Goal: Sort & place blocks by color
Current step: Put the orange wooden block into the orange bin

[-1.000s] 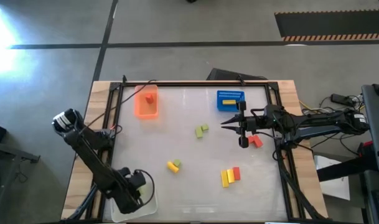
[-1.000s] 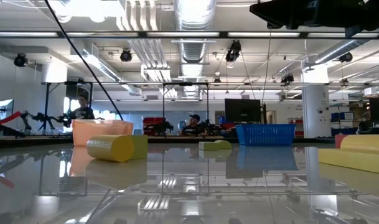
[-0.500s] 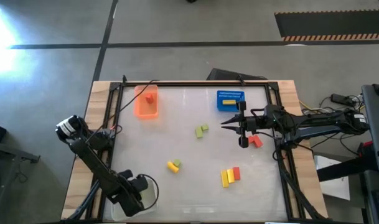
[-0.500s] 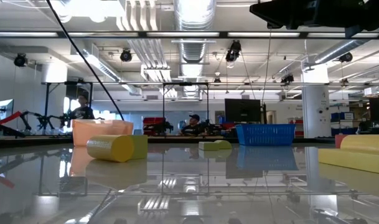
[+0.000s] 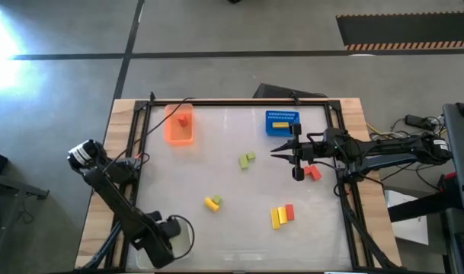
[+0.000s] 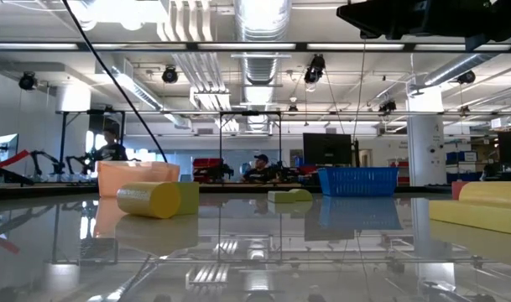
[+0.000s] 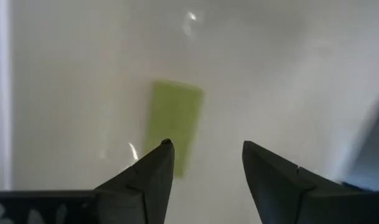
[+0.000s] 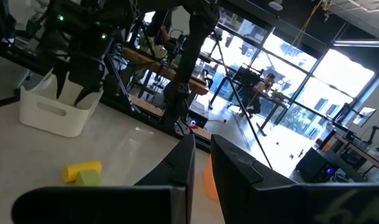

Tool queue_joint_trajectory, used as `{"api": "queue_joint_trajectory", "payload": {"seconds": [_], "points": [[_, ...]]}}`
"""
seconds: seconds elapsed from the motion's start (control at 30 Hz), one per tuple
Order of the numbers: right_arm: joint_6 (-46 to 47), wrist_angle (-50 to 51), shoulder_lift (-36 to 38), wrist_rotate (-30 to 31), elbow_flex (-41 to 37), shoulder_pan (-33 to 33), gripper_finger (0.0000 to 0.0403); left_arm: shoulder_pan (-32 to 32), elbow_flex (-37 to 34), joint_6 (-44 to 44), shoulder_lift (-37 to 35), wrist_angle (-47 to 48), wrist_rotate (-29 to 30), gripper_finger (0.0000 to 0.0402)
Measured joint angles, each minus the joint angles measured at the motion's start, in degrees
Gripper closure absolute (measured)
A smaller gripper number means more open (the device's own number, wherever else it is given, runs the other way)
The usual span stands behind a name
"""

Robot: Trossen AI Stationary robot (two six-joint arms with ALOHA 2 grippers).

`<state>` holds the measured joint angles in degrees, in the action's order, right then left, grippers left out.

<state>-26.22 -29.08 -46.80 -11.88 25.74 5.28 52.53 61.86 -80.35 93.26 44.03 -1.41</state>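
Left gripper point(image 7: 205, 165) shifted deeper over white tray point(image 5: 187, 242), fingers apart; green block point(image 7: 172, 124) partly hidden. Right gripper point(image 5: 296, 160) near-closed, empty.

Orange tray point(image 5: 179, 127), blue tray point(image 5: 282, 122) and white tray point(image 5: 182, 240) on table point(image 5: 232, 228).

Bright overhead ceiling lights, glossy reflective table point(image 6: 255, 252), left wrist view blurred, washed-out
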Motion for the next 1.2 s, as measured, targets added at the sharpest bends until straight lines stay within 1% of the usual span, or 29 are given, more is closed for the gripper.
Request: {"api": "queue_joint_trajectory", "payload": {"seconds": [0.1,0.2,0.27,0.33,0.4,0.63,0.7,0.77,0.83,0.97,1.1,1.2], "points": [[0.7,0.0,0.0,1.0,0.0,0.0,0.036,-0.3,1.7,1.3,-1.7,0.0,-0.1,0.0228],[2.4,0.0,0.0,4.8,0.0,0.0,0.036,-1.4,3.2,3.3,-4.1,0.1,0.8,0.0228],[4.4,0.0,0.0,7.0,0.0,0.0,0.036,-2.6,3.5,5.8,-5.9,0.4,3.4,0.0227],[7.1,0.0,0.0,7.3,0.0,0.0,0.036,-4.1,3.5,10.4,-7.9,0.5,7.4,0.0227],[10.4,0.0,0.0,6.9,0.0,-0.3,0.036,-5.8,3.5,17.2,-10.0,0.6,11.2,0.0227],[20.5,0.4,-2.7,7.4,0.2,-4.8,0.036,-13.9,2.5,47.6,-19.7,2.3,23.0,0.0227],[23.9,0.6,-4.3,8.0,1.0,-6.6,0.036,-16.6,1.2,55.0,-22.7,1.4,27.3,0.0227],[26.8,1.9,-6.2,9.9,2.4,-8.8,0.036,-19.0,-0.4,61.5,-25.4,0.0,32.6,0.0227],[28.8,5.9,-8.3,12.6,4.8,-11.0,0.036,-21.0,-2.0,67.0,-27.7,-1.7,37.9,0.0227],[33.8,17.6,-12.5,16.2,11.2,-14.0,0.036,-24.6,-5.1,76.0,-31.2,-6.9,47.1,0.0227],[44.8,33.0,-16.4,16.9,19.1,-14.6,0.036,-27.2,-7.4,82.4,-33.2,-11.2,56.5,0.0227],[53.7,47.8,-19.6,16.9,24.9,-14.6,0.036,-28.9,-9.0,86.2,-34.0,-13.1,63.1,0.0227]]}}
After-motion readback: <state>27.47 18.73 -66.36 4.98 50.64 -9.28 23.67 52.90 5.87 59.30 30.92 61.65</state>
